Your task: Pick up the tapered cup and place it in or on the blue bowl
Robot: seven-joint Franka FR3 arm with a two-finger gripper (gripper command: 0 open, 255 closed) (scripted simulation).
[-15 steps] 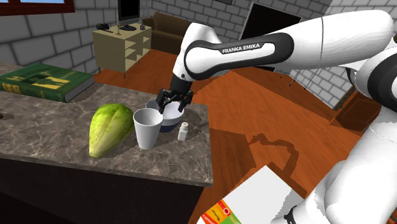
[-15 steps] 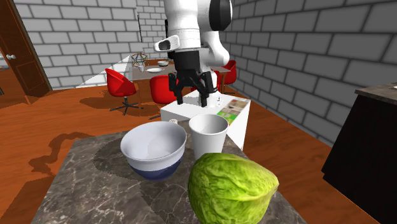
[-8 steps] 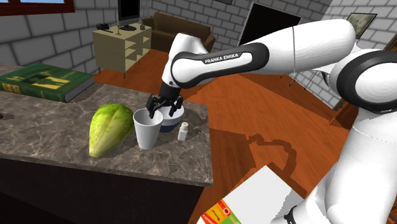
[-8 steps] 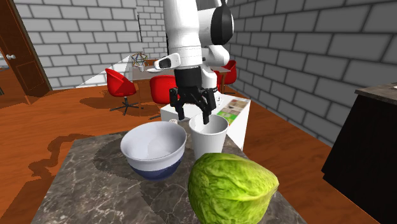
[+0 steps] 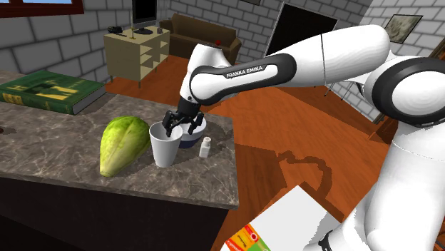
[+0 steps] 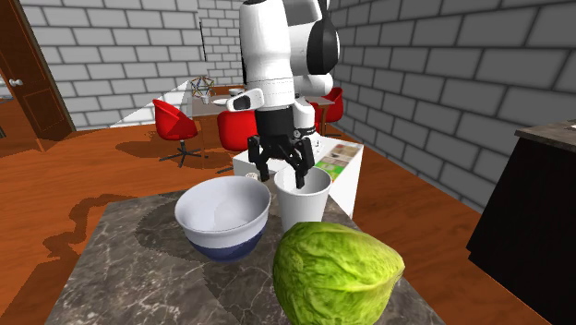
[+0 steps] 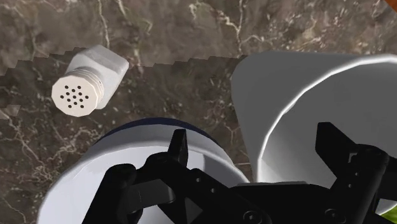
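1. Position. The tapered cup, plain white, stands upright on the marbled counter. It is just beside the bowl, which is white inside and dark blue outside. Whether cup and bowl touch cannot be told.

2. Gripper. The black gripper hangs at the cup's rim, on the side facing the bowl. Its fingers stand apart. One reaches inside the cup's mouth and the other sits outside it, above the bowl's edge. The cup's thin wall lies between them, unclamped. This rim pinch is probably chosen because the cup's body looks wide for the opening and the bowl crowds a side approach.

3. Clearances. A white shaker stands near the bowl, on the side away from the cup. A green lettuce lies beyond the cup, as seen from the bowl. Neither appears to obstruct the short transfer to the bowl.

4. Step in hand. Judged as closing on the wall; the lift is not yet begun.
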